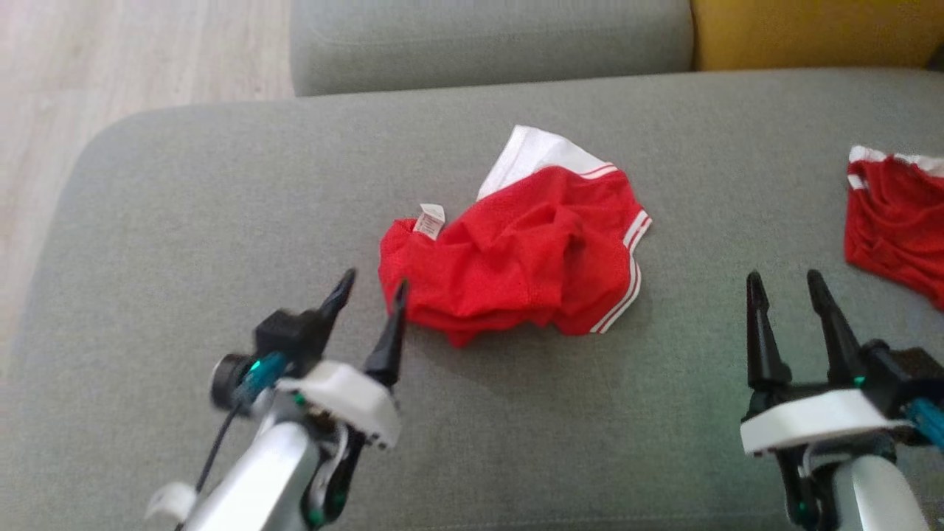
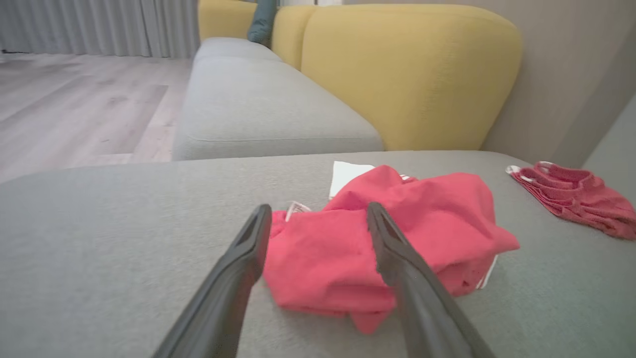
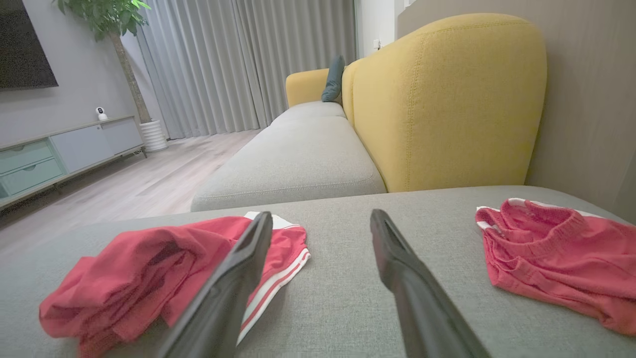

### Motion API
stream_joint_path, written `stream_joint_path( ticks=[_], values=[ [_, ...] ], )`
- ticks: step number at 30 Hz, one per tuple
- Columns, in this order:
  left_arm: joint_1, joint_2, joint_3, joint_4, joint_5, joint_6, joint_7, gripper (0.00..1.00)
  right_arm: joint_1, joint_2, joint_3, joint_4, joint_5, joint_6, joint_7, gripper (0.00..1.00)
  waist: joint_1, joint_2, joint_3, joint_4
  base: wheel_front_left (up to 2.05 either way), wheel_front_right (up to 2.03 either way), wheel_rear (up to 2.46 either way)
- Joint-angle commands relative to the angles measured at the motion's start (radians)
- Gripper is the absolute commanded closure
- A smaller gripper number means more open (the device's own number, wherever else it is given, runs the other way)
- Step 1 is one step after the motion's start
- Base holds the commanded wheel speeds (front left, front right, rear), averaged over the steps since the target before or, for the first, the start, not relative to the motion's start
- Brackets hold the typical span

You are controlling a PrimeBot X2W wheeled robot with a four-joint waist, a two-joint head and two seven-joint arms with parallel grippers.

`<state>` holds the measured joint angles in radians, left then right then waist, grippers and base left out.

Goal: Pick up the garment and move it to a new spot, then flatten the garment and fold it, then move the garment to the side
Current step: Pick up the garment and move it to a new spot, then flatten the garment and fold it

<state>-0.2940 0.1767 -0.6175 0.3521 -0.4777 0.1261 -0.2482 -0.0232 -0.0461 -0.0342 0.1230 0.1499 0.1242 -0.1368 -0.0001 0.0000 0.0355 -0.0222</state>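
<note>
My left jaws, right jaws both released, empty. Crumpled garment (image 1: 516,258) mid-frame: I risk pinching stacked layers, dragging lump, never flattening.

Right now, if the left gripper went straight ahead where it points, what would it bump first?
Probably the crumpled red garment: the open left gripper points at its near edge, just ahead.

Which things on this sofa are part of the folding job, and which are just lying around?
Job: crumpled red garment in the middle; left claw, open beside it; right claw, open.
Lying about: second red garment at the right; yellow backrest.
</note>
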Motion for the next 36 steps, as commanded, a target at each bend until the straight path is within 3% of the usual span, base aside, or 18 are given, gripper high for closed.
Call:
stream_joint_path(
  ticks=[1, 7, 12, 36],
  values=[
    [-0.021, 0.024, 0.050, -0.046, -0.003, 0.010, -0.012, 0.00, -0.017, -0.004, 0.021, -0.029, 0.000, 0.007, -0.010, 0.00, 0.0001, 0.0000, -0.013, 0.012, 0.00, 0.00, 0.00],
    [0.122, 0.046, 0.130, -0.182, 0.005, 0.076, -0.013, 0.00, 0.028, -0.004, 0.040, -0.026, -0.003, 0.007, -0.022, 0.00, 0.0001, 0.0000, -0.039, 0.033, 0.00, 0.00, 0.00],
    [0.214, 0.040, 0.176, -0.248, 0.034, 0.101, -0.013, 0.00, 0.065, -0.004, 0.046, -0.026, 0.012, 0.007, -0.026, 0.00, 0.0001, 0.0000, -0.047, 0.049, 0.00, 0.00, 0.00],
    [0.261, 0.017, 0.225, -0.251, 0.070, 0.070, -0.013, 0.00, 0.060, -0.004, 0.064, 0.010, 0.035, 0.007, -0.034, 0.00, 0.0001, 0.0000, -0.044, 0.074, 0.00, 0.00, 0.00]
  ],
)
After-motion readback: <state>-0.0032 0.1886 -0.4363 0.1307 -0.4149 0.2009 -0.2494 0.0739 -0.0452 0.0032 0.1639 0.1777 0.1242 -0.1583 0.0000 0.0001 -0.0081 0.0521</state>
